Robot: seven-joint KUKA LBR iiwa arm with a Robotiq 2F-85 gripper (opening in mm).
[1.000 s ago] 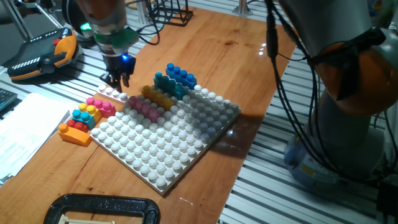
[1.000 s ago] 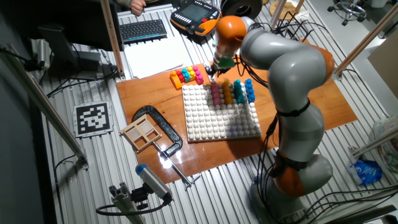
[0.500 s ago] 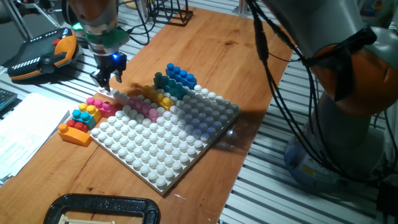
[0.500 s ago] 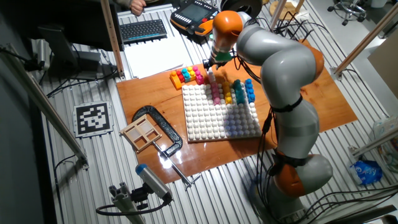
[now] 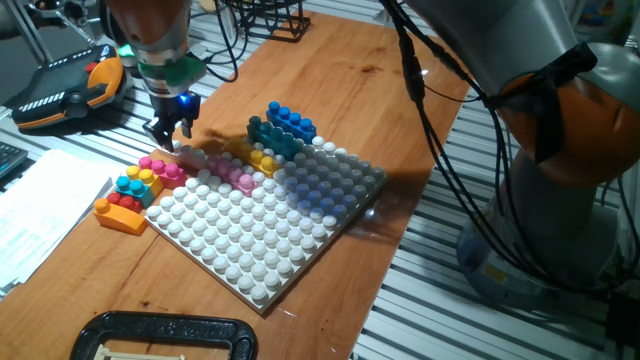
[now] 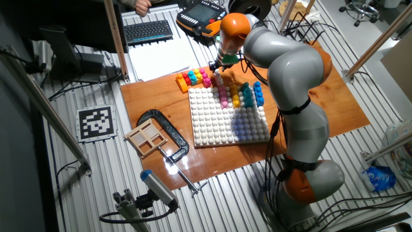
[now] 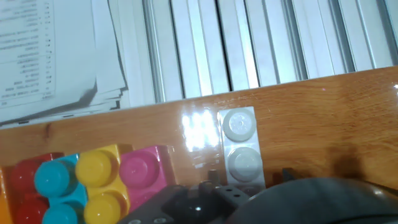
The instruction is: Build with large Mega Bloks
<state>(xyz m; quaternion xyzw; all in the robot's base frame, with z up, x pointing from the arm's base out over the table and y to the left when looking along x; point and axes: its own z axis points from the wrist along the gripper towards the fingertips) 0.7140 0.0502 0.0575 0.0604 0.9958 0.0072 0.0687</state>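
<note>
Four long Mega Bloks stand side by side on the far part of the white baseplate (image 5: 250, 235): dark blue (image 5: 291, 120), cyan (image 5: 270, 135), yellow-orange (image 5: 258, 157) and pink (image 5: 230, 172). From the other side they show as pink (image 6: 223, 95), yellow-orange (image 6: 235, 96), cyan (image 6: 246, 95) and dark blue (image 6: 258, 92). My gripper (image 5: 170, 133) hovers just past the plate's far left corner, above the wood, open, with nothing between its fingers. Below it, a long white four-stud brick (image 7: 240, 147) lies on the table beside a pink brick (image 7: 146, 169).
A loose cluster of pink, cyan, yellow and red-orange bricks (image 5: 135, 190) sits left of the plate. Papers (image 5: 40, 215) and a teach pendant (image 5: 70, 90) lie beyond the table edge. A black clamp (image 5: 165, 335) lies at the near edge. Cables hang by the arm.
My gripper has shifted left, off the baseplate's far corner and toward the table's edge. The bricks on the plate and the loose cluster have stayed put.
</note>
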